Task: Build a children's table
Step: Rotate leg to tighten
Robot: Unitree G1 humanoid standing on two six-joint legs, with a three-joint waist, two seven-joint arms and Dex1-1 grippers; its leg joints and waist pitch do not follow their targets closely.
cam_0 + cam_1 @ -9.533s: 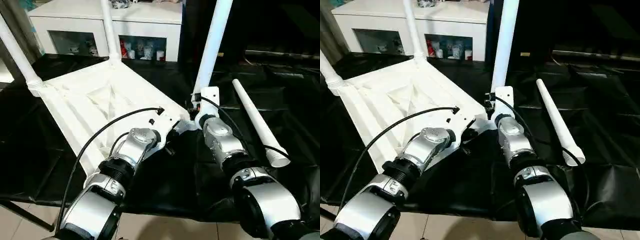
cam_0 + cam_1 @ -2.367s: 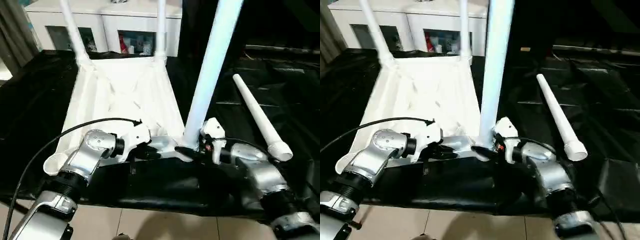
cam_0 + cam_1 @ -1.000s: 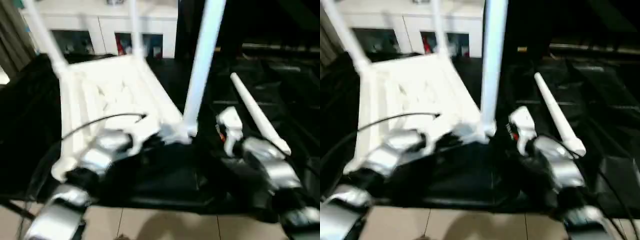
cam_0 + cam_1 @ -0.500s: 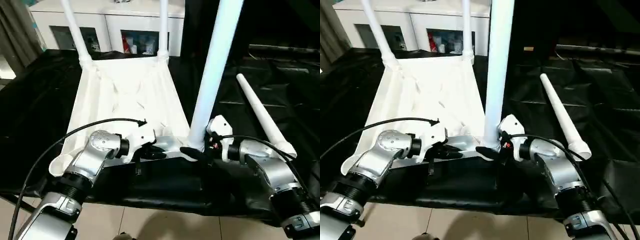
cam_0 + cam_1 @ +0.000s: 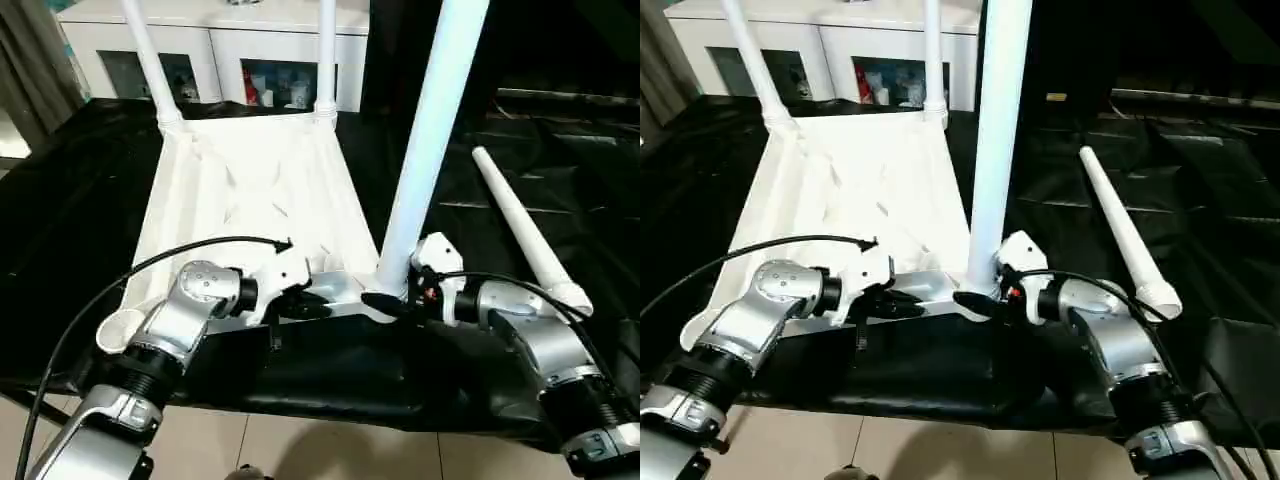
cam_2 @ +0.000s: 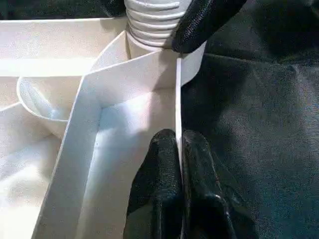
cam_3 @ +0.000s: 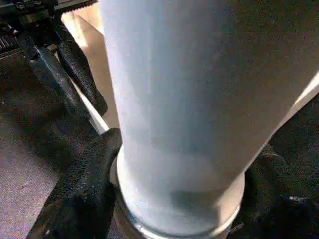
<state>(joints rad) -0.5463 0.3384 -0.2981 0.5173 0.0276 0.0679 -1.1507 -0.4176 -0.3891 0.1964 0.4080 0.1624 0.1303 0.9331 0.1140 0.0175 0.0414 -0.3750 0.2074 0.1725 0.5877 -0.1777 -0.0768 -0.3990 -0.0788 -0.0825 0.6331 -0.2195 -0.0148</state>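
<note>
Place: an indoor room, home-like or a staged test space; which of the two cannot be told.
Work surface: a table (image 5: 60, 200) covered with a crinkled black sheet (image 5: 560, 130).
Floor: pale glossy tiles (image 5: 330, 450) with thin joints.
Furniture: a low white cabinet (image 5: 215, 25) with glass doors against the far wall.
Cabinet contents: small colourful items (image 5: 275, 90) behind the glass, too small to identify.
Left edge: a grey curtain (image 5: 35, 60).

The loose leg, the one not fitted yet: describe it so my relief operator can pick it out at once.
Start at the upturned white tabletop on the black-covered table. Right of it, past the near-corner leg where the right gripper is, one white tube, the loose leg, lies flat on the black cover. The other three legs stand upright in sockets; this one lies down, touching nothing white.
</note>
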